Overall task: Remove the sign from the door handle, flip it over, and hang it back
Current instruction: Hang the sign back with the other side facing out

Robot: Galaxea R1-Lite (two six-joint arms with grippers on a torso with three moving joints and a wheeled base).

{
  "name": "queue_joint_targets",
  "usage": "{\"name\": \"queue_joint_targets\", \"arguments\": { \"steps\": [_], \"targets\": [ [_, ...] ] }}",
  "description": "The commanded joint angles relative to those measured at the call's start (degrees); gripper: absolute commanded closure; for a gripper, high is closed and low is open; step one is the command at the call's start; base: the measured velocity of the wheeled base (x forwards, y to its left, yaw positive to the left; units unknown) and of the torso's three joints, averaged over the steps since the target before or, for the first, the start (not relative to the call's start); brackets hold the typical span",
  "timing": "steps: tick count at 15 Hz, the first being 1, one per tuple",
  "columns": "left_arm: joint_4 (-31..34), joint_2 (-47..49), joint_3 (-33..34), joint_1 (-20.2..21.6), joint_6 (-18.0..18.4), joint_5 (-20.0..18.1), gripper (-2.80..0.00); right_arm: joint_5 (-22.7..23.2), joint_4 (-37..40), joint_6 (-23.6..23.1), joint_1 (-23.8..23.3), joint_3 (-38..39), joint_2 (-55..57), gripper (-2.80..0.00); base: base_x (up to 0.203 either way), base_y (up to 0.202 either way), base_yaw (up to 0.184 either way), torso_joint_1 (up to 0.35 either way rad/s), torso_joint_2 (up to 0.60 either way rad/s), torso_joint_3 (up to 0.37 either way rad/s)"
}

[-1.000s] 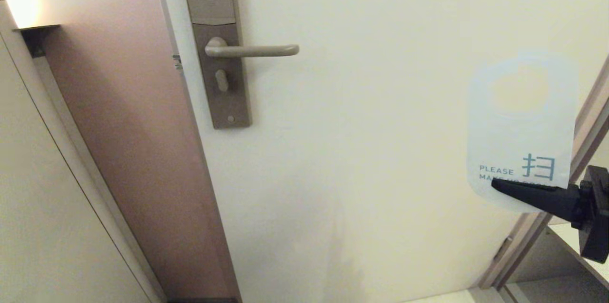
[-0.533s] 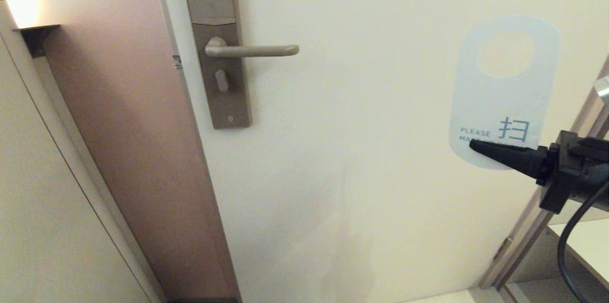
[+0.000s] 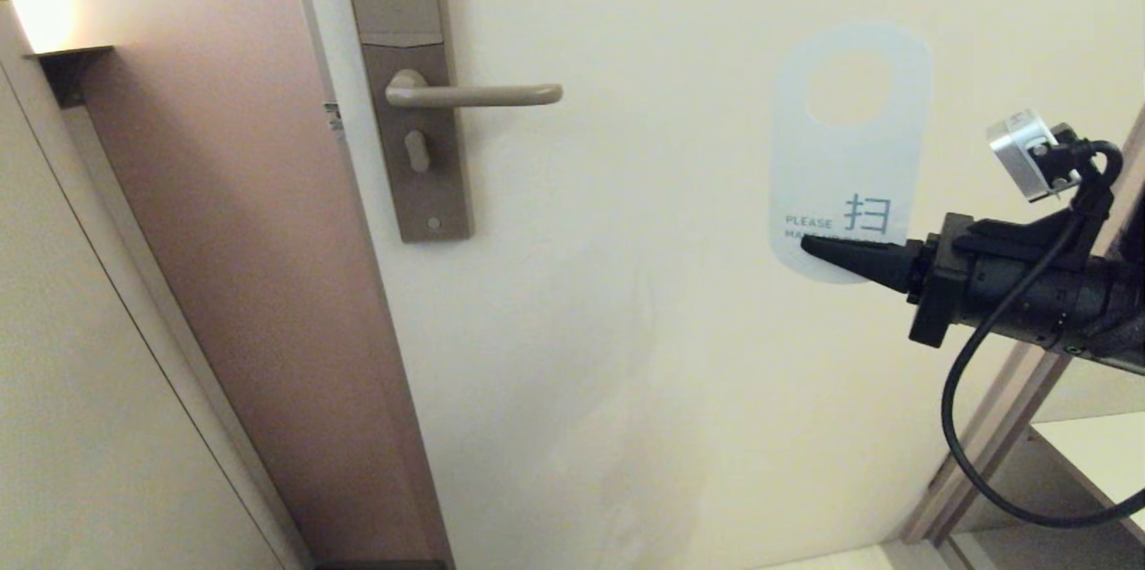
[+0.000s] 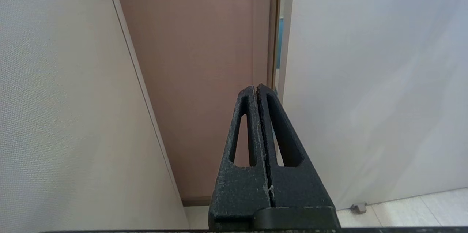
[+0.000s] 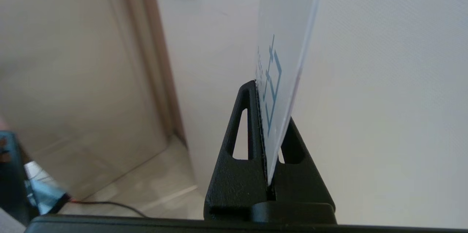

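The sign stands upright before the cream door, its white face with teal "PLEASE" lettering toward me and its oval hole at the top. My right gripper is shut on the sign's lower edge, well to the right of the door handle. The handle is bare, a beige lever on a tall brown-grey backplate. In the right wrist view the sign rises edge-on from between the shut fingers of that gripper. My left gripper is shut and empty, low near the door's edge, out of the head view.
The cream door fills the middle. A pinkish-brown wall panel lies left of it, with a beige panel further left. A door frame and shelf stand at the lower right. The right arm's cable hangs below its wrist.
My right gripper has carried the sign up and to the left, toward the door handle. More of the right arm has come into the head view. The handle has not moved.
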Motion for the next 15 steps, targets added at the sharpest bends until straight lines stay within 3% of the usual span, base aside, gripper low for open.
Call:
{"name": "queue_joint_targets", "arguments": {
  "steps": [1,6,11,15],
  "targets": [
    [0.04,0.09,0.01,0.02,-0.01,0.03,0.0,0.23,4.59,-0.04,2.77,-6.49,3.36,0.0,0.0,0.0,0.0,0.0,0.0,0.0],
    [-0.02,0.09,0.01,0.02,0.0,0.01,0.0,0.06,6.89,-0.06,9.26,-11.74,7.62,0.0,0.0,0.0,0.0,0.0,0.0,0.0],
    [0.05,0.05,0.01,0.02,0.01,0.04,0.0,-0.17,7.22,-0.21,12.34,-17.22,10.48,0.0,0.0,0.0,0.0,0.0,0.0,0.0],
    [-0.02,0.09,0.01,0.02,0.04,0.04,0.0,-4.89,6.68,-0.14,13.78,-19.82,11.94,0.0,0.0,0.0,0.0,0.0,0.0,0.0]
  ]
}}
